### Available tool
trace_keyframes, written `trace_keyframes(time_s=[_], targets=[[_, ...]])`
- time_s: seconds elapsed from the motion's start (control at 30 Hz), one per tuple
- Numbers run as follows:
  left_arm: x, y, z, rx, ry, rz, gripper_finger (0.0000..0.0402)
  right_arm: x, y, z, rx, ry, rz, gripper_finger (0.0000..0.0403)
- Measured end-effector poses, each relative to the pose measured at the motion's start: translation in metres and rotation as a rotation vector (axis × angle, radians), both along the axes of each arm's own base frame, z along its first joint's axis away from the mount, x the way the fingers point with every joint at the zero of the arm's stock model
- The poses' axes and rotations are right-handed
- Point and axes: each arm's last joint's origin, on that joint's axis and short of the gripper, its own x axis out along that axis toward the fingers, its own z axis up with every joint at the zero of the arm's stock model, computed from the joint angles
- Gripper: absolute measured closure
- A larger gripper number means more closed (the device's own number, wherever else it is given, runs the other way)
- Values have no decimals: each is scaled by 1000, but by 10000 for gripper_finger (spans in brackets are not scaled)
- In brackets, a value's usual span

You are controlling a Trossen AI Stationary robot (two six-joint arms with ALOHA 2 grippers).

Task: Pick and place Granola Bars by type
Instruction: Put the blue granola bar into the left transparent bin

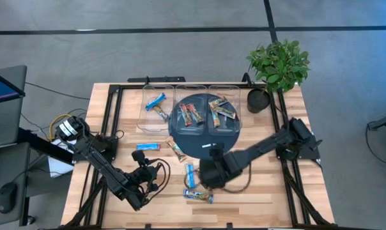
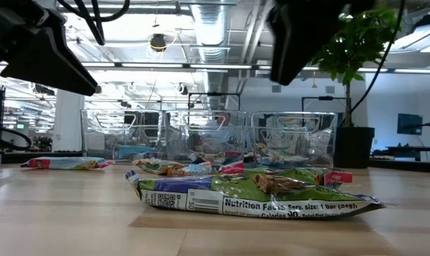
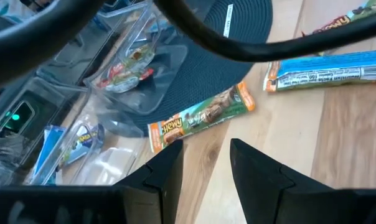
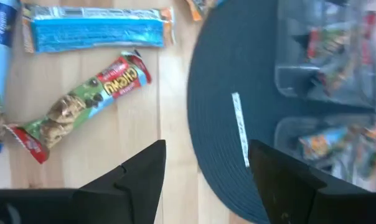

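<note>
Wooden table (image 1: 270, 191) carrying the whole scene. Potted plant (image 1: 277, 67) at the table's far right corner, beyond the mat. Round dark mat (image 1: 186, 144) near the table's centre, the landmark for what follows. Three clear bins (image 1: 192, 107) in a row along the mat's far edge, two of them standing on it; blue bars lie in the leftmost bin off the mat, red and orange-brown bars in the other two. Right end effector (image 4: 206, 163) over the mat's near edge, fingers spread, holding nothing. Left end effector (image 3: 203, 163) near-left of the mat, fingers apart and empty. Loose Granola Bars (image 1: 192, 176) on the table along the mat's near and left sides: an orange-brown bar (image 3: 200, 117) overlapping the mat's edge, blue bars (image 4: 96, 28) close by, and a red-green bar (image 4: 76, 104) just off the mat.
</note>
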Motion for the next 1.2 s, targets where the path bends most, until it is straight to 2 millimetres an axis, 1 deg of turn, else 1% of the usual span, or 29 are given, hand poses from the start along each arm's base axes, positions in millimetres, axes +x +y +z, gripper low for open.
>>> trace_keyframes(time_s=[0.13,0.23,0.33,0.47,0.6,0.73,0.9,1.03,1.2], targets=[[0,0,0,22,14,-15,274,-24,25,-16,-123,-38,-14,182],[1,0,0,48,22,-31,274,-41,40,-28,-190,-88,-22,182],[1,0,1,86,21,-44,274,-55,50,-41,-243,-159,-38,182],[4,3,3,141,-13,-38,274,-64,60,-57,-249,-267,-41,182],[10,9,4,169,-25,-16,274,-62,69,-71,-180,-378,-35,182],[15,15,3,147,-10,9,274,-58,72,-78,-122,-433,-23,182],[15,14,0,50,56,11,274,-53,74,-76,-80,-483,-44,182],[16,13,-1,0,77,11,274,-44,70,-76,-50,-521,-85,182],[20,10,-2,-32,123,-43,274,-37,64,-75,2,-573,-178,182]])
